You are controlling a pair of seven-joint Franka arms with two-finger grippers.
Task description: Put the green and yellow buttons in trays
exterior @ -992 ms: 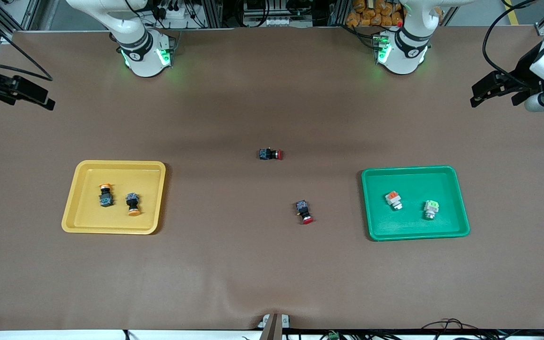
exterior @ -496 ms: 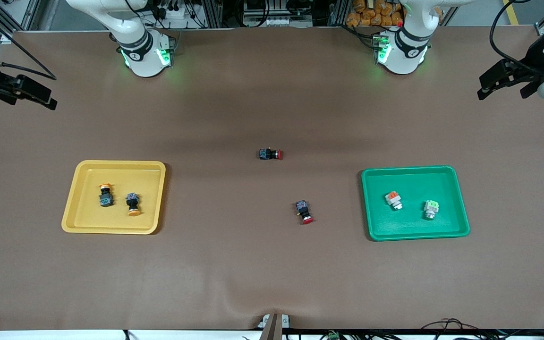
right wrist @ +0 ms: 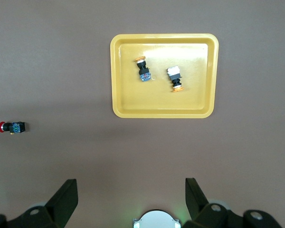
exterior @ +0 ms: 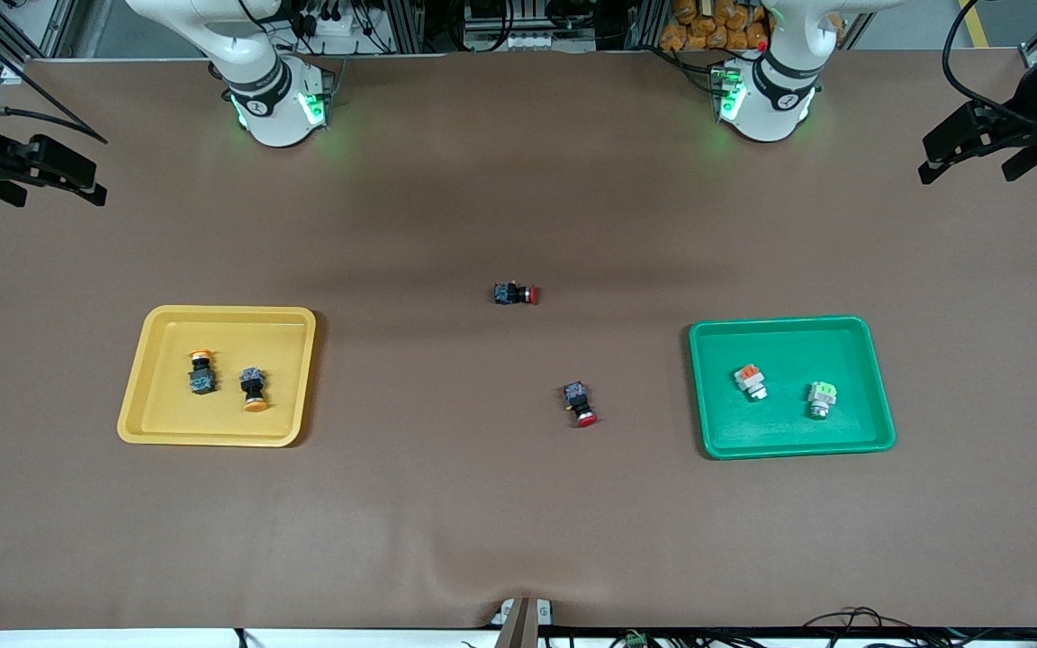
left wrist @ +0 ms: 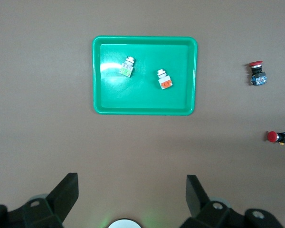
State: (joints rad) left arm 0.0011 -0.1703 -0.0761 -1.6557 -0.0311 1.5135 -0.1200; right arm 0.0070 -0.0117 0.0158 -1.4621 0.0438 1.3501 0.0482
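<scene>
The yellow tray [exterior: 167, 405] at the right arm's end holds two round orange-yellow capped buttons [exterior: 202, 372] [exterior: 254, 391]. The green tray [exterior: 789, 427] at the left arm's end holds the orange square button [exterior: 750, 380] and the light green square button [exterior: 822, 399]. My left gripper [exterior: 969, 171] is open and empty, high over the table's edge at its own end. My right gripper [exterior: 55, 193] is open and empty, high over its end. The left wrist view shows the green tray [left wrist: 145, 102] and the gripper [left wrist: 132, 190]. The right wrist view shows the yellow tray [right wrist: 161, 102] and the gripper [right wrist: 131, 190].
Two red-capped switches lie on the brown table between the trays, one [exterior: 516, 293] farther from the front camera and one [exterior: 580, 403] nearer. They also show in the left wrist view [left wrist: 257, 73] [left wrist: 279, 137].
My left gripper has risen. My right gripper has turned slightly. The buttons and trays have not moved.
</scene>
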